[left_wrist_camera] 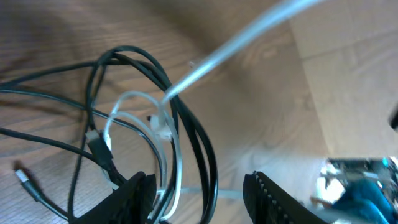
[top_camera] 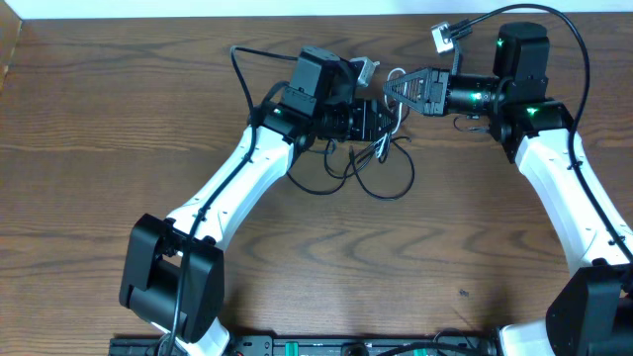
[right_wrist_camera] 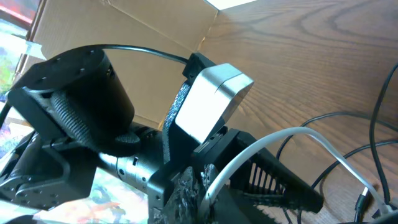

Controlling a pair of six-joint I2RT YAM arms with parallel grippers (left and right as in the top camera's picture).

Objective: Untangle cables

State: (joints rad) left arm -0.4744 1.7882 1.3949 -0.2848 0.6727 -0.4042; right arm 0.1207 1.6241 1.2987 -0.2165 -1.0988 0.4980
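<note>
A tangle of black cables (top_camera: 381, 183) and a white cable (top_camera: 385, 145) lies on the wooden table at top centre. My left gripper (top_camera: 381, 121) is open over the tangle. In the left wrist view its jaws (left_wrist_camera: 202, 202) straddle black cable loops (left_wrist_camera: 199, 137) and the white cable (left_wrist_camera: 236, 43), which runs taut up to the right. A small plug end (left_wrist_camera: 25, 180) lies on the wood. My right gripper (top_camera: 394, 89) faces the left one, nearly touching it. In the right wrist view it (right_wrist_camera: 208, 190) is shut on the white cable (right_wrist_camera: 292, 134). Black cables (right_wrist_camera: 379, 112) lie at the right.
The wooden table (top_camera: 99, 119) spreads out around both arms. A cardboard box (right_wrist_camera: 124, 25) stands behind the table's far edge. The left arm's wrist and its silver camera (right_wrist_camera: 208, 102) sit right in front of the right gripper. The right arm's thick black wire (top_camera: 579, 49) arcs above it.
</note>
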